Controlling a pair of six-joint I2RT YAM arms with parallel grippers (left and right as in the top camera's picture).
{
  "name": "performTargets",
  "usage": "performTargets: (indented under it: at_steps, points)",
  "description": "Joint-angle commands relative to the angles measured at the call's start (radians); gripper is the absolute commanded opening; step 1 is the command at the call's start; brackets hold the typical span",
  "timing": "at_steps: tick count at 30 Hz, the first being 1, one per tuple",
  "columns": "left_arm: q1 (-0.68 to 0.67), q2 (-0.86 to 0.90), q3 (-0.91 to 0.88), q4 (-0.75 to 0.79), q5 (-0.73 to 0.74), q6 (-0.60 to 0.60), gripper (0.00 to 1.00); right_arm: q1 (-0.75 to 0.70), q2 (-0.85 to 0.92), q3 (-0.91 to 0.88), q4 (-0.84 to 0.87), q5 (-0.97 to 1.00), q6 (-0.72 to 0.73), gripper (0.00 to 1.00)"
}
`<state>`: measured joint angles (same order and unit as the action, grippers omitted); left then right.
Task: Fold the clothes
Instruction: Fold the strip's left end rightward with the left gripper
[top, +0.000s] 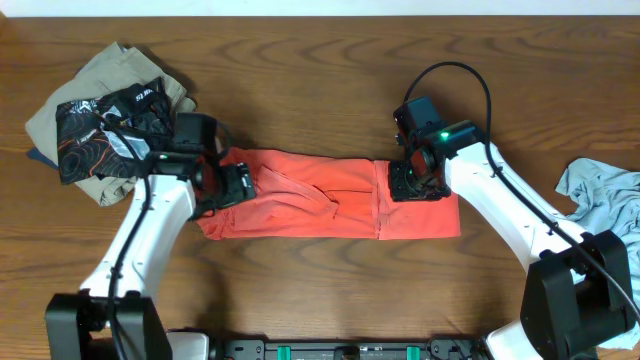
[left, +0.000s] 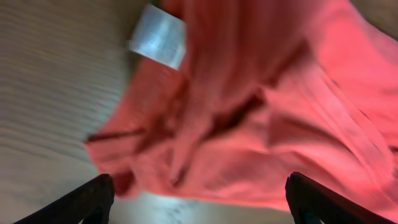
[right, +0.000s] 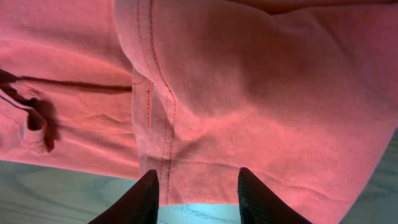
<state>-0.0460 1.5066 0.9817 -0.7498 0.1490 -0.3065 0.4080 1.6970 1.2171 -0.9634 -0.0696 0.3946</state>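
Note:
The clothes, a coral-red T-shirt (top: 310, 200), lie on the wooden table folded into a long flat strip. My left gripper (top: 235, 185) hovers at the strip's left end. In the left wrist view it (left: 199, 186) stands open wide above the bunched red cloth (left: 249, 124), which carries a white label (left: 158, 37), and nothing is between the fingers. My right gripper (top: 415, 183) sits over the strip's right part beside a stitched hem. In the right wrist view it (right: 199, 177) is open, and the edge of the red cloth (right: 249, 93) lies flat just beyond the fingertips, not pinched.
A pile of khaki and black patterned garments (top: 100, 120) lies at the back left. A light blue-grey garment (top: 605, 200) lies at the right edge. Bare wooden table (top: 320, 290) shows in front of the strip.

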Motion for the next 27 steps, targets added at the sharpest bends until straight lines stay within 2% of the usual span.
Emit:
performTargets:
  at_steps: [1,8,11,13,16,19,20,21,23,24,27]
  points:
    - [0.045,0.076,0.002,0.022,-0.019,0.068,0.89,-0.008,0.011,0.003,-0.008,0.021,0.020,0.40]
    - [0.080,0.227,0.002,0.110,0.043,0.118,0.89,-0.009,0.011,0.003,-0.032,0.021,0.020,0.40]
    - [0.079,0.274,0.002,0.134,0.126,0.135,0.89,-0.009,0.011,0.003,-0.032,0.021,0.020,0.40]
    - [0.079,0.299,0.002,0.135,0.178,0.143,0.84,-0.008,0.011,0.003,-0.032,0.021,0.020,0.40]
    - [0.077,0.331,0.002,0.127,0.183,0.150,0.71,-0.008,0.011,0.003,-0.032,0.021,0.020,0.40]
    - [0.077,0.346,0.002,0.119,0.183,0.150,0.50,-0.009,0.011,0.003,-0.032,0.021,0.020,0.40]
    - [0.077,0.347,0.002,0.119,0.183,0.153,0.42,-0.009,0.011,0.003,-0.033,0.021,0.020,0.40]
    - [0.077,0.347,0.002,0.120,0.184,0.154,0.27,-0.009,0.011,0.003,-0.034,0.021,0.020,0.40]
    - [0.077,0.347,0.002,0.123,0.184,0.154,0.09,-0.010,0.011,0.003,-0.034,0.023,0.019,0.39]
    - [0.077,0.346,0.003,0.123,0.183,0.154,0.06,-0.012,0.011,0.003,-0.035,0.034,0.019,0.39]
    - [0.081,0.333,0.021,0.103,0.183,0.154,0.06,-0.029,0.011,0.003,-0.048,0.087,0.020,0.39]
